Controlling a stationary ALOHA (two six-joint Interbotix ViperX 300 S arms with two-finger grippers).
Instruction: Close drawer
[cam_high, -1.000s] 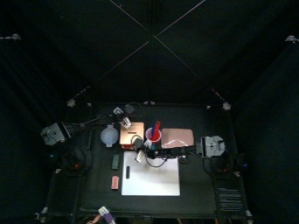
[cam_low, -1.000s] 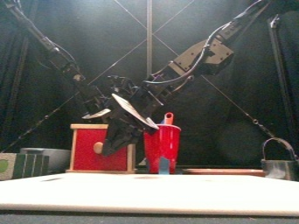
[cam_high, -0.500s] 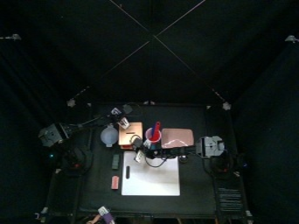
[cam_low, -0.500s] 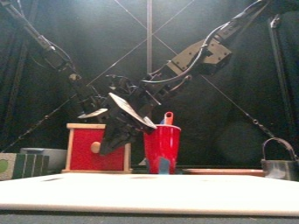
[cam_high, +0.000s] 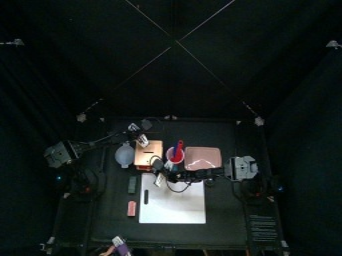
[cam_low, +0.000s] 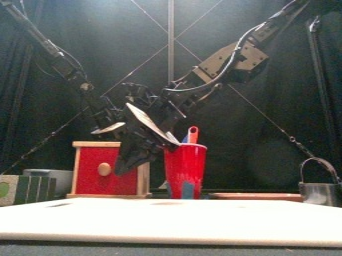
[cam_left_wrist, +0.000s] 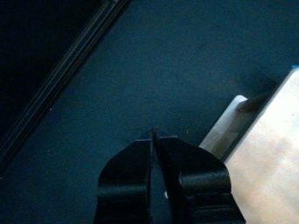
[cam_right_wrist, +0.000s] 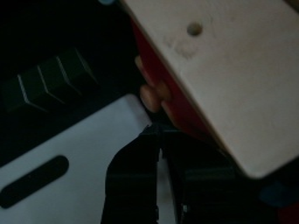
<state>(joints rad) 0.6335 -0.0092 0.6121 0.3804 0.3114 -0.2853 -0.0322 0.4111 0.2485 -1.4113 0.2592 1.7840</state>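
Note:
The orange-tan wooden box (cam_high: 151, 152) stands left of the table's middle. Its drawer (cam_low: 107, 172) faces the front camera with a red face and a pale knob (cam_low: 104, 168). In the right wrist view the knob (cam_right_wrist: 151, 93) and the red drawer face (cam_right_wrist: 176, 98) lie under the tan box top (cam_right_wrist: 222, 61). My right gripper (cam_right_wrist: 156, 133) is shut, its tips right at the knob; it also shows in the top view (cam_high: 160, 172). My left gripper (cam_left_wrist: 153, 138) is shut and hovers beside the box's edge (cam_left_wrist: 263, 131), above the box's back (cam_high: 139, 130).
A red cup (cam_low: 185, 170) stands right beside the box. A pink pad (cam_high: 203, 157) lies to its right and a white sheet (cam_high: 174, 205) in front. A pale round thing (cam_high: 124, 155) sits left of the box. A metal cup (cam_low: 318, 185) stands at the right.
In the front view the red drawer face looks about the same size as before. The right arm has shifted only a little. The left arm has barely moved.

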